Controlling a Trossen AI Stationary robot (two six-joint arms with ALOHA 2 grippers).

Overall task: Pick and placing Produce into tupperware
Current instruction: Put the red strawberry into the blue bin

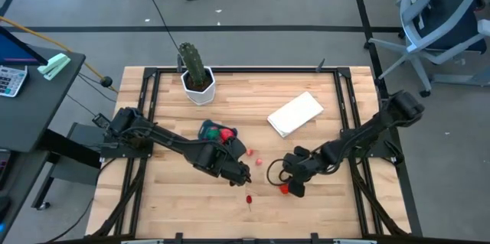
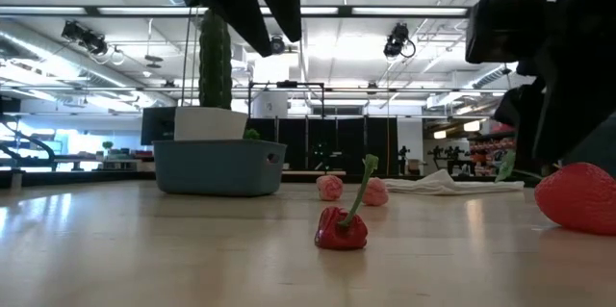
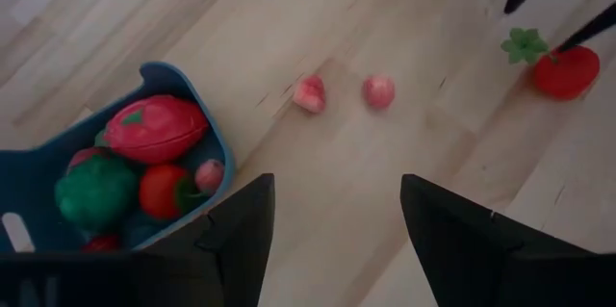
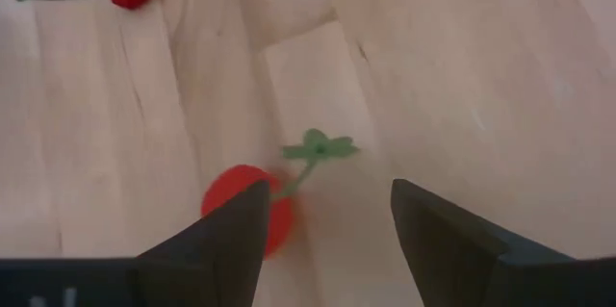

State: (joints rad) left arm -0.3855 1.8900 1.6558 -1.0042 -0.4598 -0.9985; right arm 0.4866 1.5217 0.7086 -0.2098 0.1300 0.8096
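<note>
Small red pepper (image 2: pixel 341 228) lying nearest on the table (image 1: pixel 321 206), right gripper (image 1: pixel 293 188) open over a red strawberry (image 4: pixel 248 218), left gripper (image 1: pixel 243 177) open, empty, beside the blue tub (image 3: pixel 154 86) holding fruit, two pink pieces (image 3: pixel 310 94) between.

Two dark jointed arms, each with black fingers (image 3: pixel 462 249).
</note>
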